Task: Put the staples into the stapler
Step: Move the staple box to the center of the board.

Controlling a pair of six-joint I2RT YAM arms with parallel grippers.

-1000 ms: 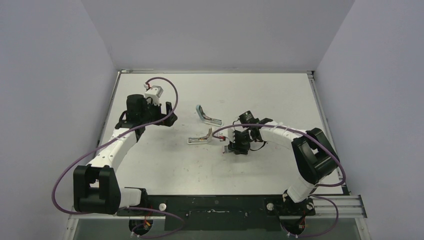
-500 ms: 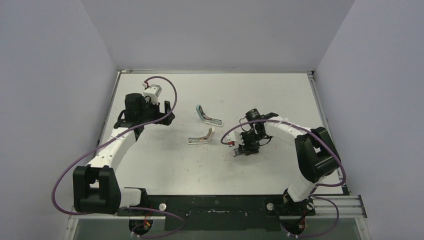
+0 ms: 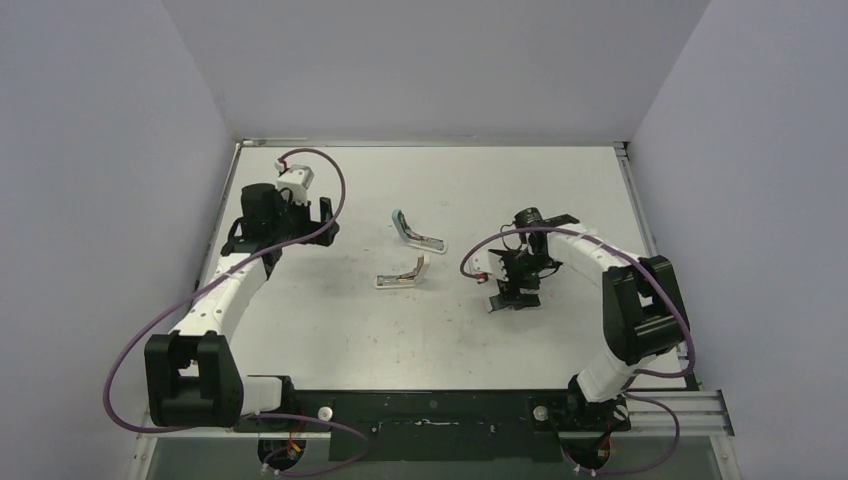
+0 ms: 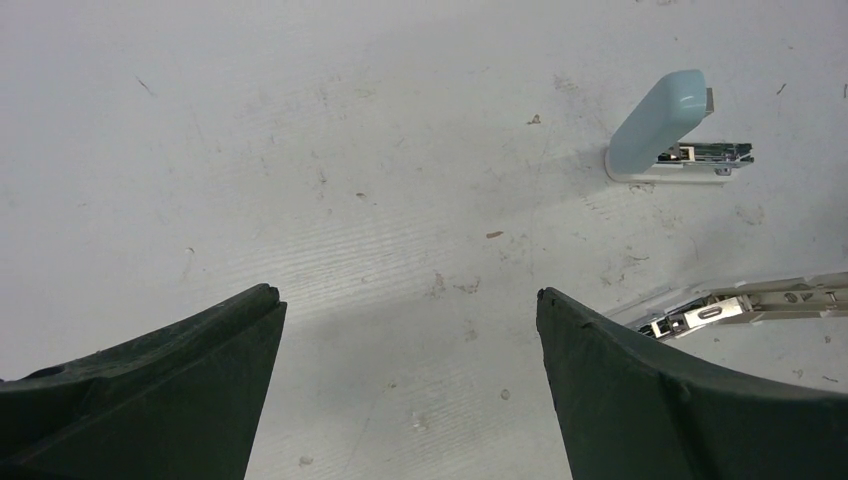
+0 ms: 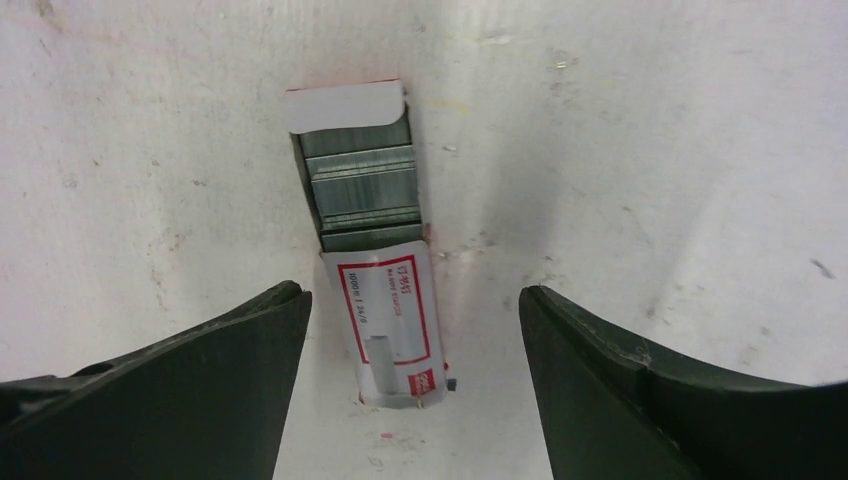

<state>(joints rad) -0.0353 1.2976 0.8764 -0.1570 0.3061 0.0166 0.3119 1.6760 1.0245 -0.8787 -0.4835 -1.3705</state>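
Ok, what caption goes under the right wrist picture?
Open right hand over the slid-open red-and-white box showing grey staples.

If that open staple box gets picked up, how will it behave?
The staple box looks like thin card, so it probably crushes easily. It is slid open, so staples could spill if tipped. Lying flat, it should slide, not roll.

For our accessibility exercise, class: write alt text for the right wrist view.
An opened red-and-white staple box lies on a scuffed white table, its tray slid out showing grey staples. The open right gripper straddles it, fingers clear of it.
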